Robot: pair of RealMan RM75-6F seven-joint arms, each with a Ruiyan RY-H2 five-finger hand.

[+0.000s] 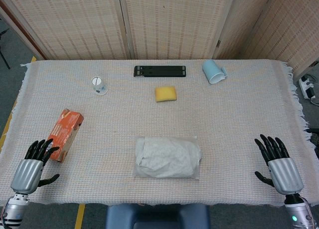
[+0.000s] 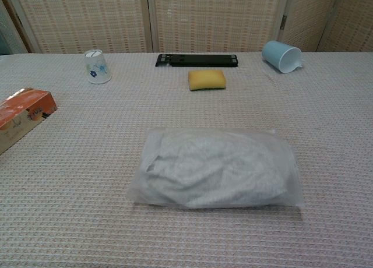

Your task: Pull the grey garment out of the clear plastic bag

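One clear plastic bag (image 1: pixel 167 157) lies flat at the near middle of our table (image 1: pixel 239 114), and the grey garment (image 2: pixel 218 166) sits folded inside it, fully enclosed. Our left hand (image 1: pixel 33 165) waits at the near left edge, fingers released and spread, grasping nothing. Our right hand (image 1: pixel 279 164) mirrors it at the near right edge, fingers apart and empty. Just beside the left hand lies an orange box (image 1: pixel 66 134). Further back we see a yellow sponge (image 1: pixel 166 93), a black stand (image 1: pixel 159 70), a small paper cup (image 1: pixel 98 85) on the left and a tipped blue mug (image 1: pixel 214 71) on the right.
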